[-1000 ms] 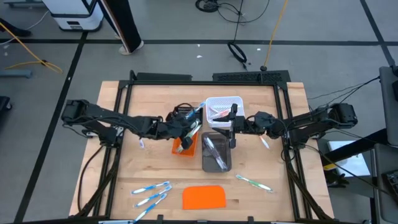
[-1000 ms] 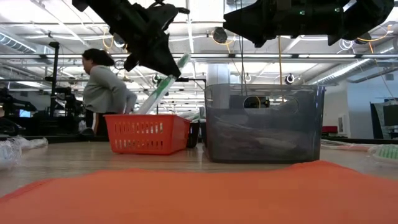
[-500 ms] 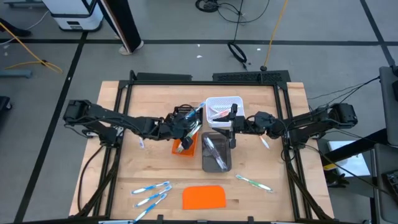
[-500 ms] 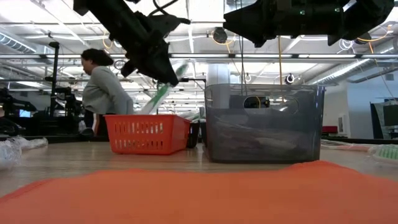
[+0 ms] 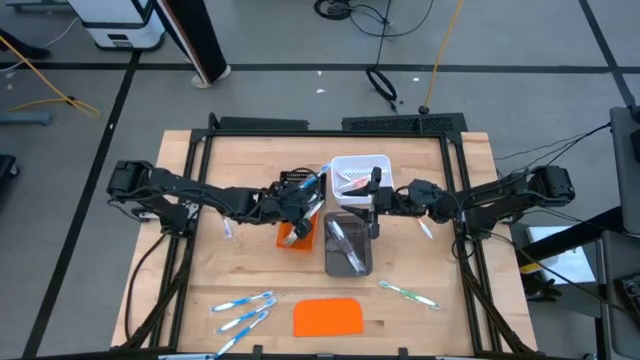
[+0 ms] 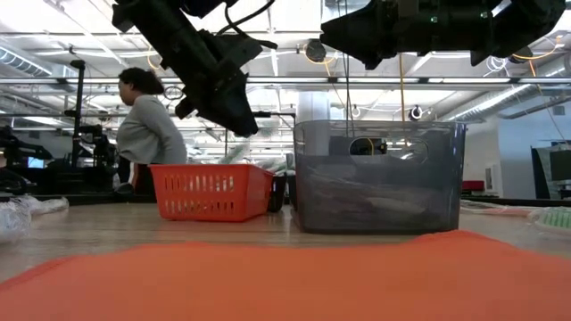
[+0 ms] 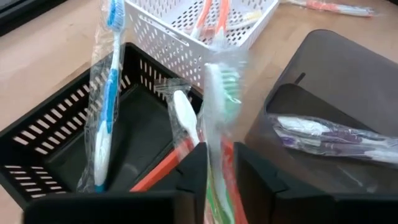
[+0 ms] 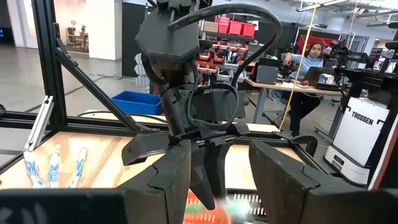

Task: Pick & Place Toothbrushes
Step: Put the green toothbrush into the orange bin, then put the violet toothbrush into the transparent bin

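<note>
Green toothbrush point(image 7: 219, 118) stands between the left tool's point(image 7: 217, 171) parted fingers, above the orange basket point(image 5: 296, 235).

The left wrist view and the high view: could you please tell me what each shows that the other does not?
Only the left wrist view shows the green brush between the left tool's fingers, and a blue brush standing in the black tray. Only the high view shows the blue brushes, another green brush and the orange slab lying on the table, and the right tool over the trays. Both show the white tray and grey tray.
</note>
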